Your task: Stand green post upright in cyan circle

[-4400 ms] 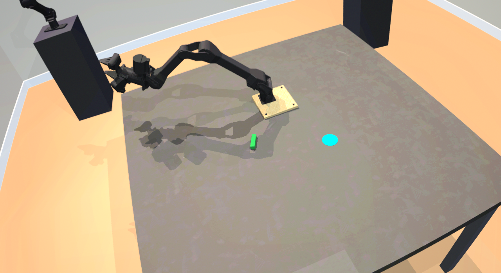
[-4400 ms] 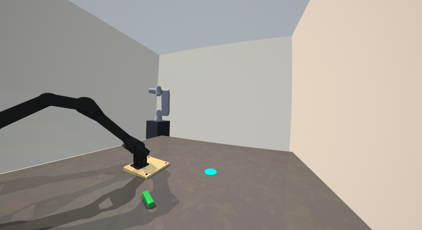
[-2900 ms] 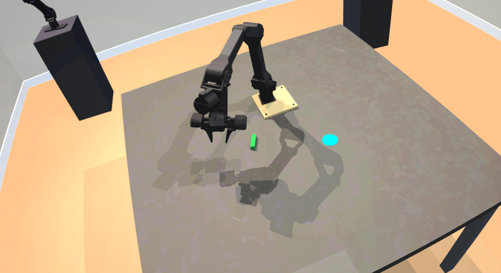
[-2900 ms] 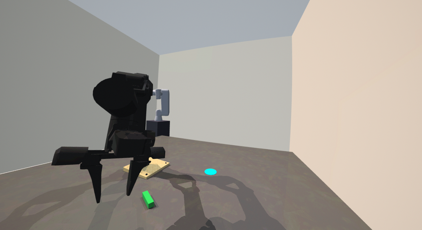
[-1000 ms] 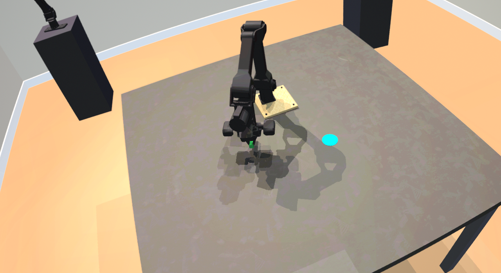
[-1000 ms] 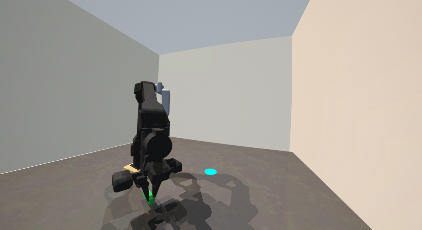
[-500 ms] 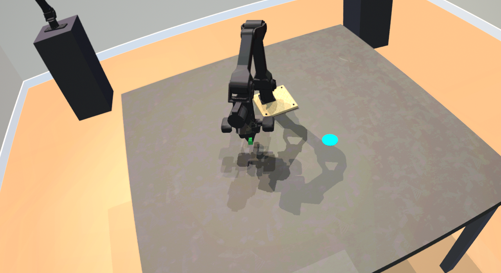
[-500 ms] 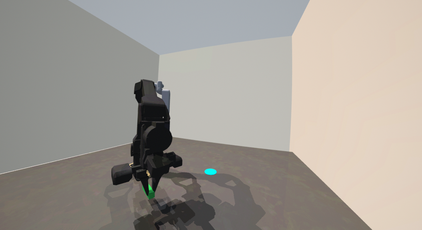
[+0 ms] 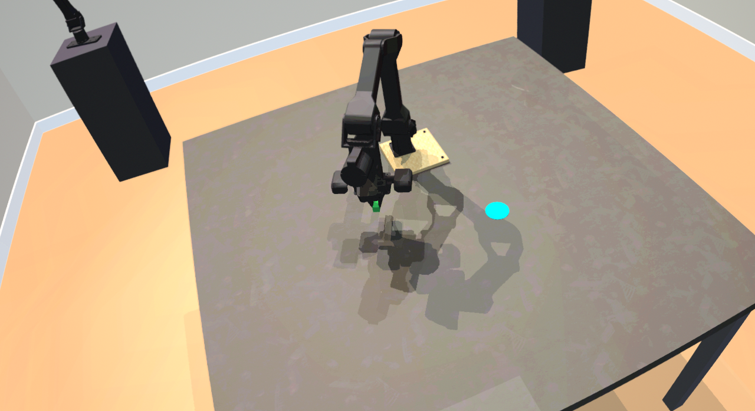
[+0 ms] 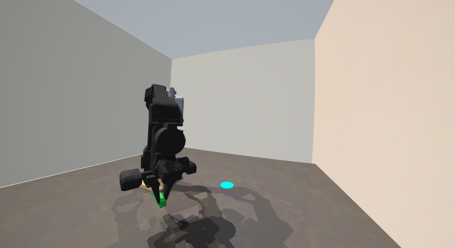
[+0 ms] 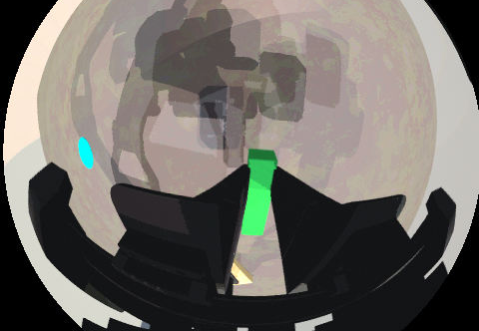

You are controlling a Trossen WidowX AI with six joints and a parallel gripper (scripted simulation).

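Note:
The green post (image 9: 376, 206) (image 10: 162, 202) (image 11: 257, 196) is held between the fingertips of my gripper (image 10: 162, 200) (image 11: 259, 171). The gripper is shut on it, pointing down. The post is not upright: its long side runs away beneath the fingers, back towards the arm's base, and one end face shows. It hangs above the table, with shadows below it. The cyan circle (image 9: 497, 210) (image 10: 226, 185) (image 11: 86, 153) is flat on the table, to the right of the gripper in the top and exterior views and at the left edge in the wrist view. Nothing stands on it.
The arm's base stands on a pale wooden plate (image 9: 428, 147) behind the gripper. The arm's shadows fall across the grey table (image 9: 295, 324) and reach near the circle. Dark pedestals (image 9: 113, 107) (image 9: 564, 28) stand beyond the table, the left one with another arm on it.

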